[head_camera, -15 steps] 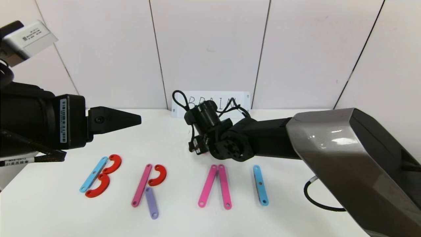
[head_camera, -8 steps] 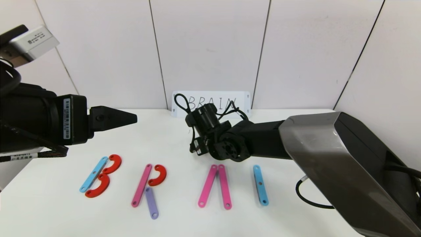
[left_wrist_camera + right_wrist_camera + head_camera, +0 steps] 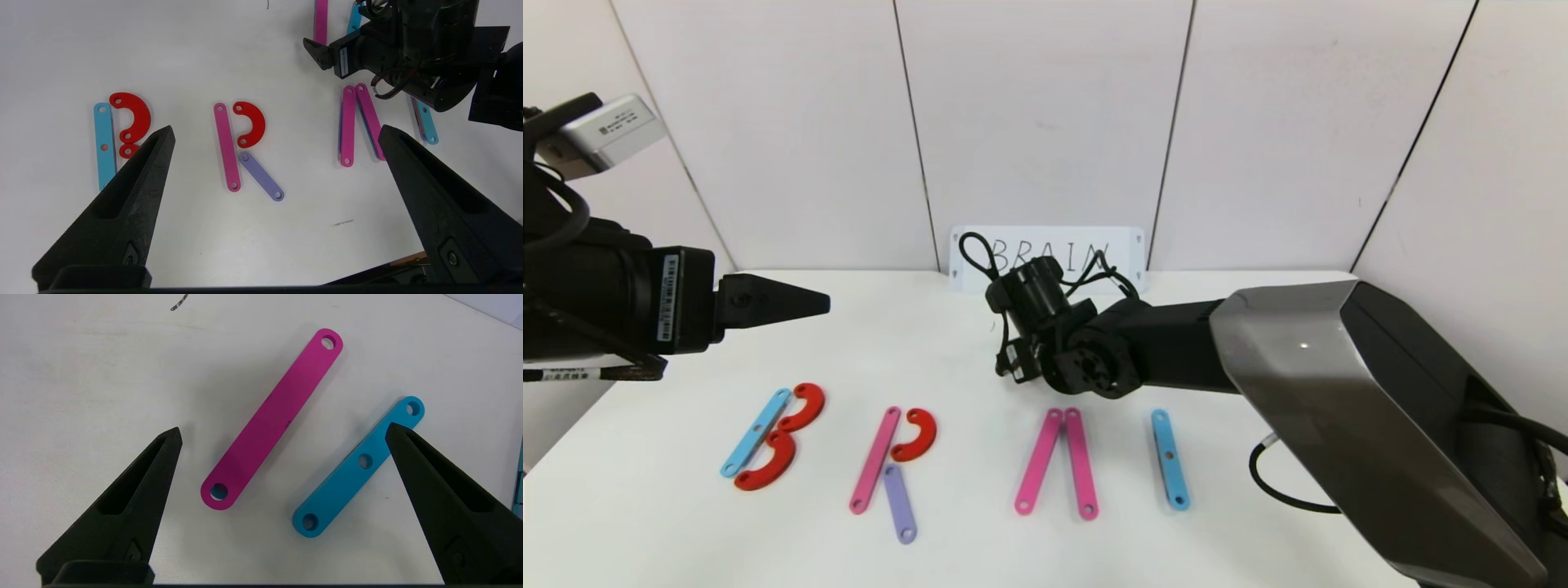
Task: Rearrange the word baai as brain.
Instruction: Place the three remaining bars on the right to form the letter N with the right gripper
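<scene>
Head view: four strip-built letters lie in a row along the near part of the desk point(image 3: 980, 555), namely the blue-and-red B point(image 3: 772, 439) at left, the pink-red-purple R point(image 3: 892, 469), the pink A point(image 3: 1058, 461) as two strips meeting at their far ends, and the blue I point(image 3: 1170, 459); the space to the right of the I is bare, so the N appears not yet built; the handwritten card point(image 3: 1054, 255) stands against the far wall, presumably as the model; the right arm reaches across to the desk's far middle, its hand hidden behind the wrist; the left hand point(image 3: 796, 304) hangs high over the left side; compared with a second ago, the left hand has drawn back leftward, and the right arm has shifted slightly.

Left wrist view: the left hand point(image 3: 276, 134) is released, holding nothing, well above the R point(image 3: 245, 149).

Right wrist view: the right hand point(image 3: 282, 433) is released and empty above a loose pink strip point(image 3: 271, 418) and a loose blue strip point(image 3: 359, 465) lying side by side, apart, probably stock for the N.
</scene>
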Robot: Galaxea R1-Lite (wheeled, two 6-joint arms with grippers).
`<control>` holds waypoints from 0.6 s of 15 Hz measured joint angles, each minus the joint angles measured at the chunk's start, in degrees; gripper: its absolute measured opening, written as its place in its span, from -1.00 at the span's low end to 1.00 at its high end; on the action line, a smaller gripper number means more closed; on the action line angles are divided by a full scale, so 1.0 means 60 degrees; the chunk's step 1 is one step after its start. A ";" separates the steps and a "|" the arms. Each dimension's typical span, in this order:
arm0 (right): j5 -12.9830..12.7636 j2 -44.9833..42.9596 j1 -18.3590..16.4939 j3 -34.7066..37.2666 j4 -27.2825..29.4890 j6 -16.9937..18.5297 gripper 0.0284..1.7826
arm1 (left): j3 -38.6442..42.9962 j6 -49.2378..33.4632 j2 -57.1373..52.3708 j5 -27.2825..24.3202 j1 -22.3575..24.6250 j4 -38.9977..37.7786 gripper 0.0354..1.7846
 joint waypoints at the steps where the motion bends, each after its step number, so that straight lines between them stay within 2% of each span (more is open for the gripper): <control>1: 0.0000 0.0085 0.0000 -0.0120 0.0010 -0.0004 0.95 | 0.0010 0.0008 0.0030 -0.0018 0.0079 -0.0008 0.95; 9: -0.0012 0.0573 -0.0087 -0.0398 0.0024 -0.0018 0.95 | 0.0047 0.0030 0.0124 -0.0045 0.0152 -0.0004 0.95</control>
